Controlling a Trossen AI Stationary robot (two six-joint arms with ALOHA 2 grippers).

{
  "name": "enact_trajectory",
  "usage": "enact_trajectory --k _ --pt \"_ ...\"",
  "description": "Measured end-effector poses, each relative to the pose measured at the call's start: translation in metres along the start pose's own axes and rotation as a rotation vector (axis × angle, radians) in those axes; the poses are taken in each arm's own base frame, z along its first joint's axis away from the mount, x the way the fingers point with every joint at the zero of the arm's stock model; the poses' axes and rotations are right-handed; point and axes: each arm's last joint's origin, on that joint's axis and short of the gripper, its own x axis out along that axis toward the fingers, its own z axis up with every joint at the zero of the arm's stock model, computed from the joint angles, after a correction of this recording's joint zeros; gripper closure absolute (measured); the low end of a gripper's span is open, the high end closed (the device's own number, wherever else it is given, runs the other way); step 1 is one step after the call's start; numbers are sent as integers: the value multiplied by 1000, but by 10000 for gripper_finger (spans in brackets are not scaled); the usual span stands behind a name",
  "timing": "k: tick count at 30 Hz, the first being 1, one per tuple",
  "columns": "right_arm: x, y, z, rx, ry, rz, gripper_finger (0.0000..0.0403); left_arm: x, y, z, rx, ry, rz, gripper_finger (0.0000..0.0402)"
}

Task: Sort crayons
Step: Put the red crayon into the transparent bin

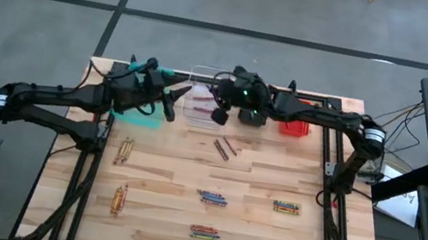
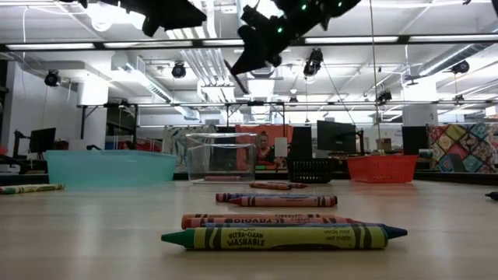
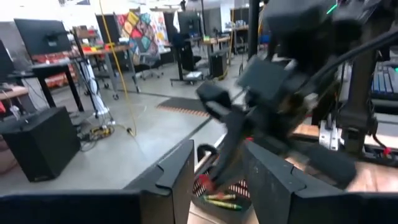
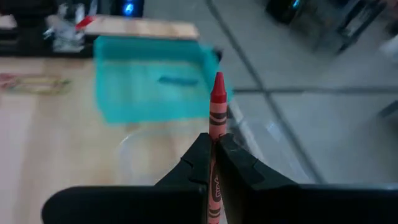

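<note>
My right gripper (image 4: 214,149) is shut on a red crayon (image 4: 217,102) and hangs above the clear bin (image 1: 199,93), near the teal bin (image 4: 149,84), where a blue crayon (image 4: 177,79) lies. My left gripper (image 3: 217,171) is open with nothing between its fingers. It hovers at the far left (image 1: 171,104) over the teal bin's edge, facing my right gripper. Small groups of crayons lie flat on the table (image 1: 212,197), (image 1: 286,207), (image 1: 205,232), (image 1: 120,198), (image 1: 123,150), and two more (image 1: 225,148) lie near the bins. My right gripper pinches the red crayon's paper-wrapped shaft (image 4: 215,134) between its two fingers. The fingers lie across the crayon, whose pointed end (image 4: 217,84) sticks out to one side of the fingertips. The crayon is lifted clear of table and bins, pointing toward the teal bin.
A black bin (image 2: 310,169) with crayons in it and a red bin (image 1: 294,128) stand at the far edge, right of the clear bin. The two arms are close together over the bins. The crayon groups are spread over the near half of the table.
</note>
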Motion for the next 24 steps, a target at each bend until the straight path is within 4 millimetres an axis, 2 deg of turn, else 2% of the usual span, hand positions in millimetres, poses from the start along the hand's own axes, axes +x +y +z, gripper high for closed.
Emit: enact_trajectory --k 6,11,24 --pt "27 -30 -8 -24 0 1 392 -13 5 9 -14 -47 5 283" --pt "48 -52 -12 3 40 77 392 -16 6 11 -18 -58 8 283" --pt "112 -72 -36 -138 291 151 392 -11 5 10 -152 -67 10 283"
